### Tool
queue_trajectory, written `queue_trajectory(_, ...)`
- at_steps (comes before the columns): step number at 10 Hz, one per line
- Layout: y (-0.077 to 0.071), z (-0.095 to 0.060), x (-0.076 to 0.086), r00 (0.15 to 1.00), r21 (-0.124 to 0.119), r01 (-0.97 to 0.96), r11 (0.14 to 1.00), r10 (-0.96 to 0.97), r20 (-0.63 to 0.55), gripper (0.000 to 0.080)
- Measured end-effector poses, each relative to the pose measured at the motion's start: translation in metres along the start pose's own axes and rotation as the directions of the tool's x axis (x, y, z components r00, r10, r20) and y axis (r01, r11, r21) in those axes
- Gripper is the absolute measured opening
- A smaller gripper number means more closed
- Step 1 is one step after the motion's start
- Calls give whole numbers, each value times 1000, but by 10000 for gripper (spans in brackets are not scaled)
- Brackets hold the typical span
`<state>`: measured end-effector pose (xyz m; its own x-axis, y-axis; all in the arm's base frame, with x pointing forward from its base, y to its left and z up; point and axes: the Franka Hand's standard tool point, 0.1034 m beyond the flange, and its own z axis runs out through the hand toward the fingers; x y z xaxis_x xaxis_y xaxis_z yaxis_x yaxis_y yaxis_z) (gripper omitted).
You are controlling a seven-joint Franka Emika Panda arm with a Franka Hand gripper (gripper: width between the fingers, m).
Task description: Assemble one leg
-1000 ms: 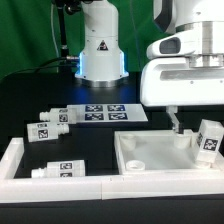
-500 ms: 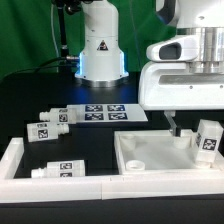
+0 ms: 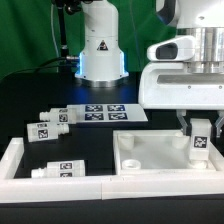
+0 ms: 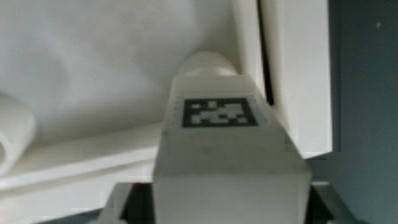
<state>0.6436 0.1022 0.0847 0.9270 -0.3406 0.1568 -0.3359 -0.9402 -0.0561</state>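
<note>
My gripper (image 3: pixel 200 128) is shut on a leg (image 3: pixel 201 141), a white stubby peg with a square tag, held upright over the panel's edge at the exterior view's right. In the wrist view the leg (image 4: pixel 221 150) fills the middle between my gripper's (image 4: pixel 222 205) dark fingers (image 4: pixel 128 200), its tag facing the camera, with the panel's rim (image 4: pixel 294 80) behind it. The white tray-like panel (image 3: pixel 150 158) lies below. Three more legs lie on the table: two at the exterior view's left (image 3: pixel 42 129) (image 3: pixel 62 117) and one near the front (image 3: pixel 60 170).
The marker board (image 3: pixel 105 112) lies behind the panel, in front of the robot base (image 3: pixel 100 50). A white L-shaped barrier (image 3: pixel 18 158) runs along the front and the exterior view's left of the table.
My gripper has closed on the leg that leaned by the panel's rim. The leg now stands upright between my fingers.
</note>
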Motion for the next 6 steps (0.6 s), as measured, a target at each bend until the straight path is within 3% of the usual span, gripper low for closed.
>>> queue_trajectory(3, 0, 2, -1, 956, 0, -292, 956, 292, 15, 285)
queue_trajectory(6, 3, 4, -1, 742, -12, -670, 743, 670, 34, 285)
